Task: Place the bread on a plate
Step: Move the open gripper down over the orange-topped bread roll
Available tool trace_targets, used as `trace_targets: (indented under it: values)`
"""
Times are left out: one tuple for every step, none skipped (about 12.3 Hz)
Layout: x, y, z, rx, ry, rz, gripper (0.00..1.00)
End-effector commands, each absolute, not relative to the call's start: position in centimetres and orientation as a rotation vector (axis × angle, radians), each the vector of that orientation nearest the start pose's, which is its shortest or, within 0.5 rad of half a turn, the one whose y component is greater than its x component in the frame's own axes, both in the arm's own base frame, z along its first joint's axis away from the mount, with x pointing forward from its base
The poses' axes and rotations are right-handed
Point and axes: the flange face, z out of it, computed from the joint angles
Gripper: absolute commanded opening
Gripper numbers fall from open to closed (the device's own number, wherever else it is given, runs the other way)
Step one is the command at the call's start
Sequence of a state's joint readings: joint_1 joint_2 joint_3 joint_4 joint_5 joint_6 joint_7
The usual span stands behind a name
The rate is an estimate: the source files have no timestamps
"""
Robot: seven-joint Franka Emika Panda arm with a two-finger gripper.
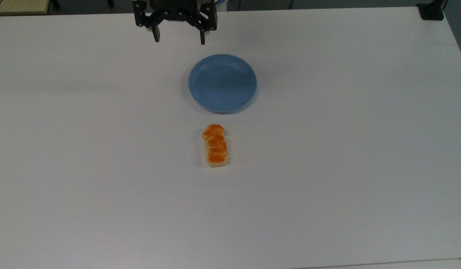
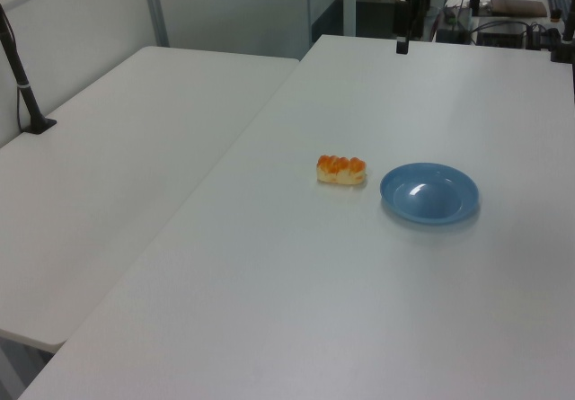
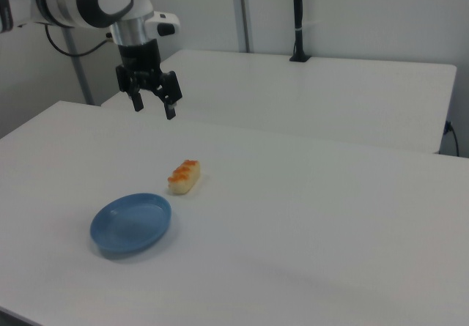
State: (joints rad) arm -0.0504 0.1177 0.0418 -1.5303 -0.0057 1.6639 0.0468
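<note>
Heading for the bread [image 1: 215, 145], you've got the plate [image 1: 222, 83] in between: your claw [image 1: 178, 37] hangs spread wide and empty past the plate's far side in the top view, loaf lengthwise toward it on the table [image 1: 327, 149].

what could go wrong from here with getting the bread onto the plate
The claw hangs open beyond the plate, and the bread lies on the plate's other side in the top view. A low, straight approach could clip the plate's rim.

The bread's long axis points toward the plate. If the claw closes along that length rather than across the narrow sides, it may not span it.

The lobed top could let the loaf tilt or slip when lifted.
</note>
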Motion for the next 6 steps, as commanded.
trace_targets:
  values:
    - [61.8,-0.2,55.8,-3.160,0.003,-0.029,1.00]
    - [62.4,0.2,54.4,-3.160,-0.029,-0.003,1.00]
    - [63.3,0.7,53.2,-3.159,-0.044,-0.010,1.00]
    - [64.0,1.2,52.1,-3.157,-0.057,-0.027,1.00]
    - [64.7,1.8,50.6,-3.156,-0.070,-0.015,1.00]
    - [65.3,3.0,48.9,-3.166,-0.104,0.001,1.00]
